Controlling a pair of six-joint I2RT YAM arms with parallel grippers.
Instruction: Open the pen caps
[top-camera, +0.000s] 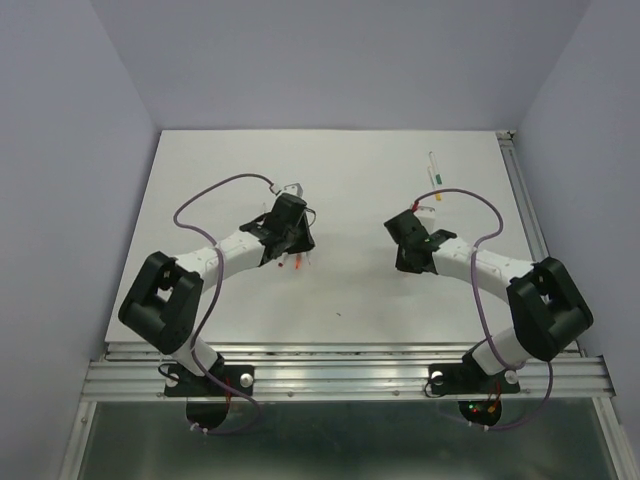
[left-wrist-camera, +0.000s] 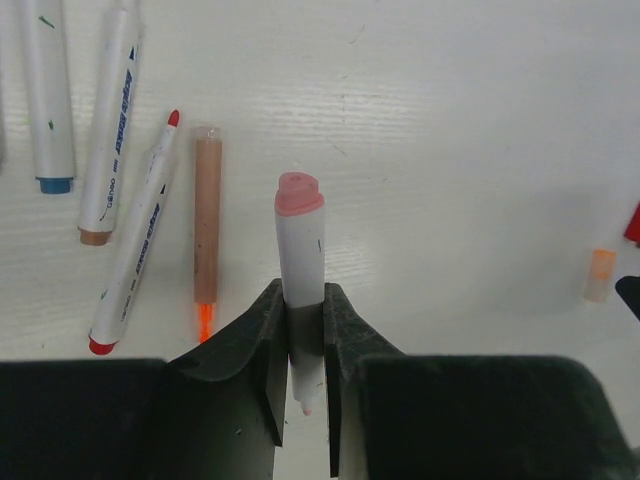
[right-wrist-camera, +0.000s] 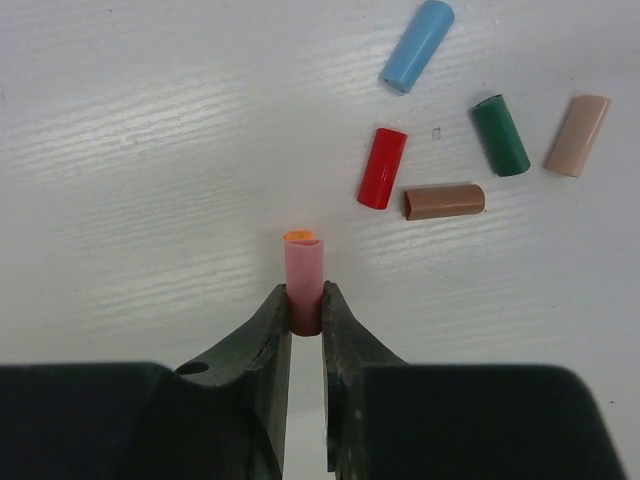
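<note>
From above, my left gripper (top-camera: 287, 228) and right gripper (top-camera: 412, 240) hang apart over the white table (top-camera: 200, 200). Two pens (top-camera: 434, 175) lie far right.

Left wrist: my jaws clench the pink pen (left-wrist-camera: 300, 240). Other pens (left-wrist-camera: 130, 250) lie left.

Right wrist: my jaws pinch the pink cap (right-wrist-camera: 304, 270). Five loose caps (right-wrist-camera: 382, 168) lie far right.

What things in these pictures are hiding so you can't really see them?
Right wrist view: a small orange bit peeks over the pink plastic cap in the right hand; the cap hides the rest.
Left wrist view: the left hand covers part of the pink-ended white pen; a red thing is cut off by the right edge.
Top view: the thin white pens beside the left hand are too small to count.
</note>
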